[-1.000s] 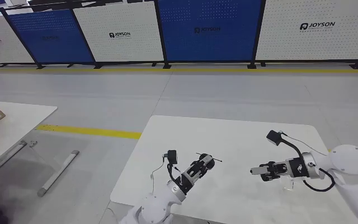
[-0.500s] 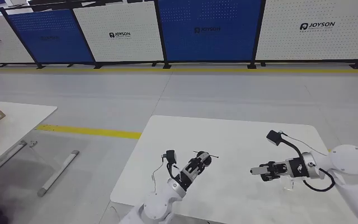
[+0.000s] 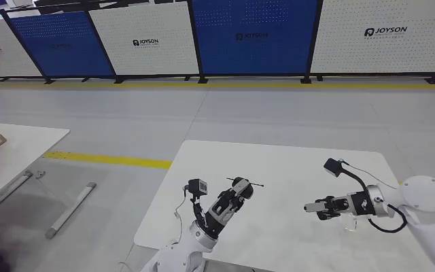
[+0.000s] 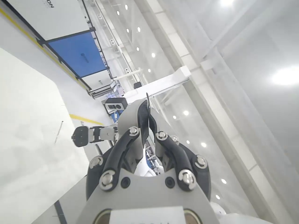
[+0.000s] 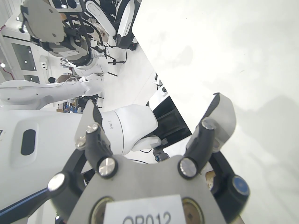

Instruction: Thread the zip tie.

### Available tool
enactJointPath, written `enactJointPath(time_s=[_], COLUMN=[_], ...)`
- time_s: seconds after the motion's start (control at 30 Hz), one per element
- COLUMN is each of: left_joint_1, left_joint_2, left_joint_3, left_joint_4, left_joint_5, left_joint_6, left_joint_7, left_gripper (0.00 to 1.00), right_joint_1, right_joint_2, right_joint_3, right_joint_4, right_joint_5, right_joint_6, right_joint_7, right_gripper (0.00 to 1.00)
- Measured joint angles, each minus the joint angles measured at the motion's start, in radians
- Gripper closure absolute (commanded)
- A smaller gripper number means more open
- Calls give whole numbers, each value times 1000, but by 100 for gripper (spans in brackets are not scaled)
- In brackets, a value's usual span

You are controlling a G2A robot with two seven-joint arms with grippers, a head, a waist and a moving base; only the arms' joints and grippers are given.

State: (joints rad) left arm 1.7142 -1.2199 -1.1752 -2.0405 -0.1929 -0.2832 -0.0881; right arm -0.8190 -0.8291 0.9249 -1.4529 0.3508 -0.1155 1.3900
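Left claw is squeezing the zip tie, and its long end is sticking out sideways toward the open, empty right claw.

White rectangular matte surface with rounded corners stands on pale grey floor. Few tiny dark specks on top. Thin faint streak lies on it, too small to identify.

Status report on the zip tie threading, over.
Left gripper shut on zip tie, held above the table. Right gripper open, holding nothing. Grippers apart, tie not yet threaded.
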Motion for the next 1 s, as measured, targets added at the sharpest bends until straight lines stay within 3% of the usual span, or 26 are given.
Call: enactJointPath(time_s=[0.2, 0.33, 0.47, 0.8, 1.0], left_joint_1=[-58, -110, -155, -160, -160], left_joint_2=[-7, -15, -22, -23, -23], left_joint_3=[58, 92, 122, 123, 123], left_joint_4=[106, 217, 294, 300, 300], left_joint_5=[82, 57, 38, 28, 28], left_joint_6=[98, 142, 169, 166, 166], left_joint_7=[4, -3, -29, -30, -30], left_gripper=[100, 100, 100, 100, 100], right_joint_1=[0, 0, 0, -3, 38], right_joint_2=[0, 0, 0, 1, 45], right_joint_3=[0, 0, 0, -4, 24], right_joint_4=[0, 0, 0, -22, -21], right_joint_5=[0, 0, 0, -18, -127], right_joint_6=[0, 0, 0, -13, -61], right_joint_7=[0, 0, 0, -3, 0], right_gripper=[0, 0, 0, 0, 0])
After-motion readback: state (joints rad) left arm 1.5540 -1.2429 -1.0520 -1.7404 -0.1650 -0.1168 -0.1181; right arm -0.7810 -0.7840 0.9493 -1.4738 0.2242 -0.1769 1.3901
